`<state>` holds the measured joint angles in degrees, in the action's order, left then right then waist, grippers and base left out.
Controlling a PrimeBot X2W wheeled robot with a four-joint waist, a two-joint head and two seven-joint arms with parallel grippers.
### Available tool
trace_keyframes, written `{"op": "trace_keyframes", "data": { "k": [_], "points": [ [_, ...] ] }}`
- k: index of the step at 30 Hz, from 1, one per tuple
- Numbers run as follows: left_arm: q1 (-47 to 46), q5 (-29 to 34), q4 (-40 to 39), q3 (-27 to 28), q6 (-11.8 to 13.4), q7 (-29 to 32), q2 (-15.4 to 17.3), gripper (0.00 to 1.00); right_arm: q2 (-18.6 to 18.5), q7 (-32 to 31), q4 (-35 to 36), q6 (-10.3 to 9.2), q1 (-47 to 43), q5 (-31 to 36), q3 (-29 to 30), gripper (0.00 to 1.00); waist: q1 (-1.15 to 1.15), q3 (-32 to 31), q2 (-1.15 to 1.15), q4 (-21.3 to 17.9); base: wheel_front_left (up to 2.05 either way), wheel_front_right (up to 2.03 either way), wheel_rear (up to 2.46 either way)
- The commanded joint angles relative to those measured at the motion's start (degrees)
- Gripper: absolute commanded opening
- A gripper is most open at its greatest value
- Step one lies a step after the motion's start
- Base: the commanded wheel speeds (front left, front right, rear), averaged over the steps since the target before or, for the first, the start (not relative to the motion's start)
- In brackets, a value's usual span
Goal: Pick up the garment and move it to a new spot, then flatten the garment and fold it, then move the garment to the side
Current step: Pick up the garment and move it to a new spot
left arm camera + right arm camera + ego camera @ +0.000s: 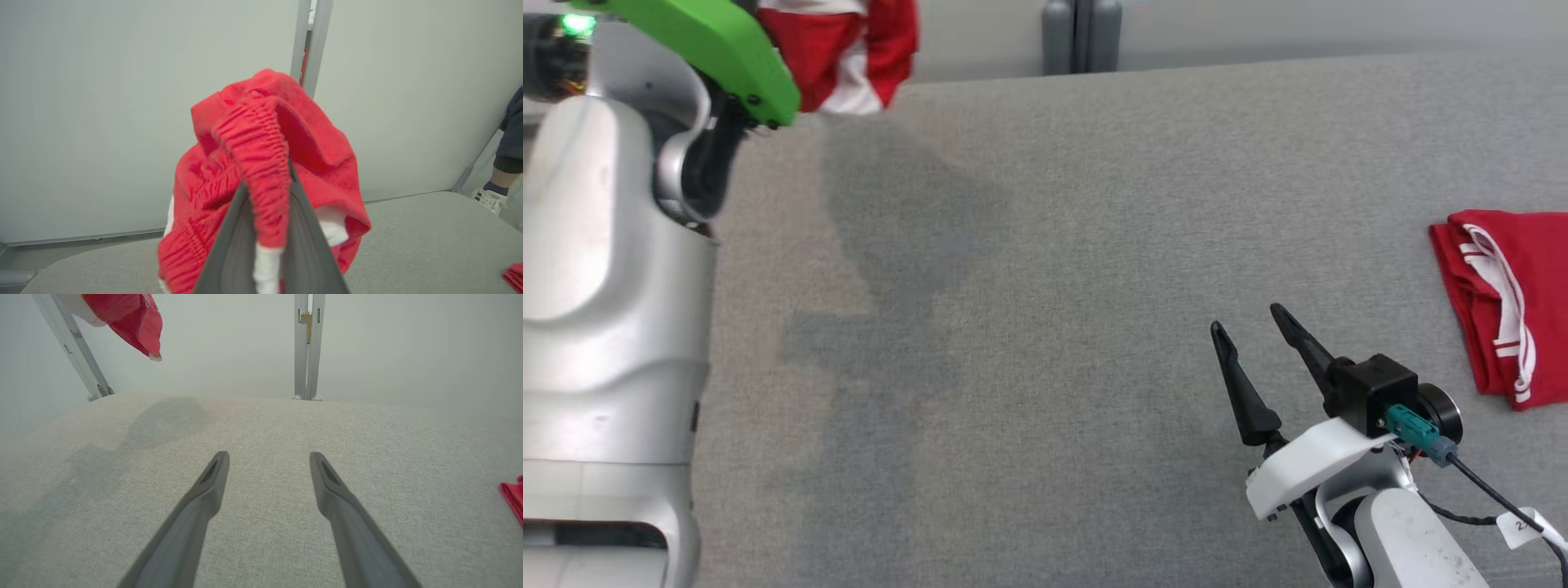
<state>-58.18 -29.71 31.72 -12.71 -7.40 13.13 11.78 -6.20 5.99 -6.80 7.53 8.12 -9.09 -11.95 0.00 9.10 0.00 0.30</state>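
**Above the counter's far-left corner: red garment, lifted**

Red garment (261,134) with white trim. Its elastic waistband is clamped in the closed left end effector (267,175) and it hangs clear of the grey counter (1054,286). Right end effector (1248,318): spread wide, empty, near a folded red garment (1503,302).

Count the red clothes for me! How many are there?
2. One garment hangs pinched in the left gripper, above the table's far left. The second garment lies folded at the table's right edge. Others may be out of view.
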Motion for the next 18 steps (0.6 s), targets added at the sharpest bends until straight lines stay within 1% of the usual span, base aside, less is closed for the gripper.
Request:
{"op": "trace_keyframes", "data": {
  "k": [1,2,4,9,14,18],
  "points": [
    [2.16,-0.5,-1.58,-1.03,0.0,0.19,-1.27,0.0,0.14,0.3,-0.41,-0.09,-1.12,-0.17,0.16,1.0,0.0,-4.82,0.0,-5.73,0.0,0.0,0.0],
    [2.64,-1.13,-2.56,-1.42,0.07,0.18,-2.51,0.0,0.27,0.36,-0.56,-0.09,-1.33,-0.15,0.34,1.0,0.0,-4.82,0.0,-6.57,0.0,0.0,0.0],
    [3.59,-0.5,-4.26,-2.84,0.41,0.22,-4.31,0.0,0.58,0.36,-0.66,-0.09,-1.49,-0.03,0.21,1.0,0.0,-4.58,0.0,-8.71,0.0,0.0,0.0],
    [7.02,-1.8,-5.03,-6.96,0.54,1.26,-7.35,0.0,0.8,0.53,-0.61,-0.09,-0.55,0.28,-0.11,1.0,0.0,-3.0,0.0,-14.15,0.0,0.0,0.0],
    [10.82,-2.63,-2.99,-12.02,0.82,1.02,-8.44,0.0,0.95,0.94,-0.58,-0.09,0.33,0.17,-0.24,1.0,0.0,-0.63,0.0,-17.91,0.0,0.0,0.0],
    [13.93,-3.41,1.26,-14.39,2.0,-0.3,-8.57,0.0,1.18,1.6,-1.11,-0.09,1.05,-0.42,-0.76,1.0,0.0,1.32,0.0,-20.35,0.0,0.0,0.0]
  ]
}}
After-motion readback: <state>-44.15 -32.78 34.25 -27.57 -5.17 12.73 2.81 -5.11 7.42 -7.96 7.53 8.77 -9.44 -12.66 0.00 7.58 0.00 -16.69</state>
